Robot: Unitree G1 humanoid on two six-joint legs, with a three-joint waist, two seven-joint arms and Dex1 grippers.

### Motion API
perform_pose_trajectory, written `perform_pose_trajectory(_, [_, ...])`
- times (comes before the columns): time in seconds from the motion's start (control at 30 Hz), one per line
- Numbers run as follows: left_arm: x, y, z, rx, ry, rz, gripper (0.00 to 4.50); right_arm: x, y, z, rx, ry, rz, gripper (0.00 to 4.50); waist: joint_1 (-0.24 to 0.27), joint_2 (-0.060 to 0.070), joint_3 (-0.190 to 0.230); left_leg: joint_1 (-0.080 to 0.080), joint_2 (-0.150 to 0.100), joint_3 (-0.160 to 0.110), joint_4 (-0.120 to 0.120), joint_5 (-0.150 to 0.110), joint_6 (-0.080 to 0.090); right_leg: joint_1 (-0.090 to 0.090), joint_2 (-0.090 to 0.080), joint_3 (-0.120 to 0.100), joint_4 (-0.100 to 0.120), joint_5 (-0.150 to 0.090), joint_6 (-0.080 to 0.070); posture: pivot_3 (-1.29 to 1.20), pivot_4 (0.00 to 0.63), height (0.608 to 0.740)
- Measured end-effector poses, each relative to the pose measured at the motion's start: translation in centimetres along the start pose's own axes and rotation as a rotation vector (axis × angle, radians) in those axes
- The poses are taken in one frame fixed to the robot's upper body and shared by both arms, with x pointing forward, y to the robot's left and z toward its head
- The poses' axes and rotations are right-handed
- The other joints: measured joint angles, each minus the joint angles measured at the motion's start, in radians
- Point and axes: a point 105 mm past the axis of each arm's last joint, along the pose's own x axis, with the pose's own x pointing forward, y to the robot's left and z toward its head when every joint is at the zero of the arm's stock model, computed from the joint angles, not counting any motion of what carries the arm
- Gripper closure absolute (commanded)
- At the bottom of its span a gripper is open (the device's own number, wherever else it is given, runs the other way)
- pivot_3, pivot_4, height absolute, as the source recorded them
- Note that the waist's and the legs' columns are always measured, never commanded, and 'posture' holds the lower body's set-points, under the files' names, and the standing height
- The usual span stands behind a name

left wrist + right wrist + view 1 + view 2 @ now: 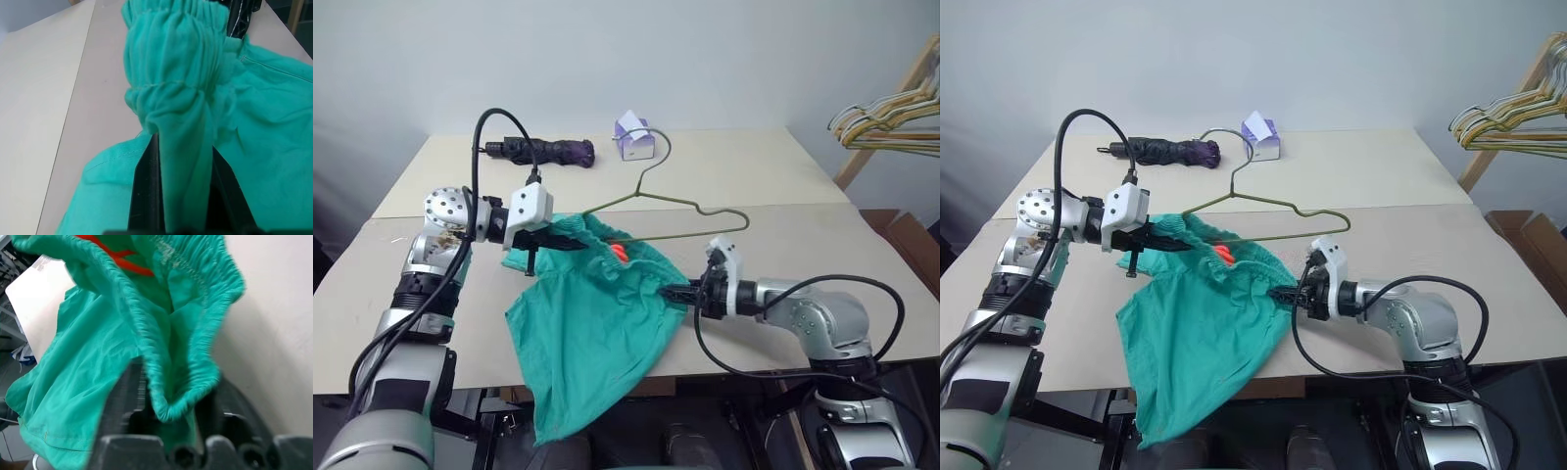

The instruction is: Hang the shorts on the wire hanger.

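Hiding wire hanger (700, 208) corner, shorts (587, 333) held by both grippers.

Teal-green shorts (578, 343) with orange drawstring (620, 253); olive-grey wire hanger (675, 203); beige table (783, 176).

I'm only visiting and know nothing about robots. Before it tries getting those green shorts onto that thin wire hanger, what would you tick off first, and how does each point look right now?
1. Left tool gripping the shorts waistband: ok, shut on the cloth.
2. Right tool gripping the other side of the waistband: cannot tell, cloth sits between its fingers, closure unclear.
3. Waistband held open between both tools: ok.
4. Wire hanger within reach: ok, just behind the shorts on the table.
5. Hanger threaded through the shorts: not ok, not yet.
6. Shorts hanging free: ok, legs drape over the table edge.
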Motion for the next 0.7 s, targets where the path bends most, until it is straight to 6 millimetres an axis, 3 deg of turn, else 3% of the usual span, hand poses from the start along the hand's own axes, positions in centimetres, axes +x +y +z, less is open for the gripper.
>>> perform_pose_trajectory(0.03, [0.0,0.0,0.0,0.000,0.000,0.000,4.50,0.0,0.0,0.0,0.002,-0.002,0.003,4.46,0.000,0.000,0.000,0.000,0.000,0.000,0.000,0.000,0.000,0.000,0.000,0.000,0.000,0.000,0.000,0.03,0.033,0.740])
perform_pose_trajectory(0.07, [0.0,0.0,0.0,0.000,0.000,0.001,4.50,-0.1,0.0,0.0,0.003,-0.003,0.004,4.49,-0.001,0.000,0.000,0.000,0.000,0.000,0.000,0.000,0.000,0.000,0.000,0.000,0.000,0.000,0.000,0.03,0.033,0.740])
perform_pose_trajectory(0.2, [-0.2,-0.1,-0.1,-0.006,0.002,0.003,4.50,-1.1,-0.7,0.1,-0.019,0.015,-0.038,4.49,-0.001,0.000,0.000,0.000,0.000,0.000,0.000,0.000,0.000,0.000,0.000,0.000,0.000,0.000,0.000,0.03,0.036,0.740])
perform_pose_trajectory(0.4, [-0.9,-1.7,-1.3,-0.026,0.040,-0.053,4.50,-3.7,-2.3,1.4,-0.126,0.005,-0.093,4.49,-0.003,0.000,0.000,0.000,0.000,0.000,0.000,0.000,0.000,0.000,0.000,0.000,-0.001,0.000,0.000,0.02,0.043,0.740])
perform_pose_trajectory(0.7, [-2.0,-3.0,-1.4,-0.033,0.062,-0.097,4.50,-5.1,-2.3,2.7,-0.239,0.035,-0.060,4.49,-0.009,0.000,0.000,0.000,0.001,0.001,-0.001,0.000,0.001,0.000,0.000,0.000,-0.001,0.000,0.000,0.02,0.045,0.740])
